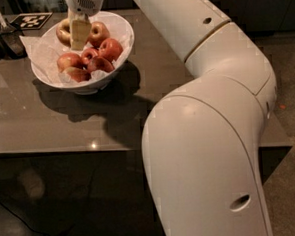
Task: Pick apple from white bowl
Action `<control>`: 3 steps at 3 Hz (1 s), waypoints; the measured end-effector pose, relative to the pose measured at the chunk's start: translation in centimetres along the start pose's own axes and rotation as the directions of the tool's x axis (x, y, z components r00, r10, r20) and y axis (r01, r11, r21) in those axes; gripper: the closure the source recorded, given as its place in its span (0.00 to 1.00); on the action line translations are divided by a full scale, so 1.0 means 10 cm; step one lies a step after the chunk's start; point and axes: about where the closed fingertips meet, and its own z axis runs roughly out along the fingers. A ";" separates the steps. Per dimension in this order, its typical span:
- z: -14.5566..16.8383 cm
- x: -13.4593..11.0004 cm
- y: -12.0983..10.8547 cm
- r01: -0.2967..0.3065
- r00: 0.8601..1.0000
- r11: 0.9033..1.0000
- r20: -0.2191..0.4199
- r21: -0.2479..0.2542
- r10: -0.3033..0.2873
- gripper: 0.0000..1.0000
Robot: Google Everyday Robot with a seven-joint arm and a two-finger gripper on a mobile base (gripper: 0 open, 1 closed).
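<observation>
The white bowl (117, 29) stands on the dark table at the far left, lined with crumpled white paper and holding several apples. The apple (61, 31), the yellowest one, is held in my gripper, lifted above the bowl. A redder, yellow-streaked apple (98, 33) lies at the back right. My gripper (80, 34) slants down over the back of the bowl, hiding part of the yellow apple. Plain red apples (110, 48) lie in the front half.
My white arm (207, 111) fills the right and centre of the view. A black-and-white marker tag (30, 20) lies behind the bowl. Dark items (4, 36) stand at the table's far left. The table's front edge (64, 152) runs below the bowl.
</observation>
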 end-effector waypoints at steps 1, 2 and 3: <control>-0.26 -0.13 -0.04 0.009 0.999 0.999 0.046 0.034 -0.010 1.00; -0.58 -0.33 -0.04 0.029 0.997 0.995 0.072 0.099 -0.036 1.00; -0.63 -0.36 -0.04 0.033 0.996 0.994 0.076 0.108 -0.041 1.00</control>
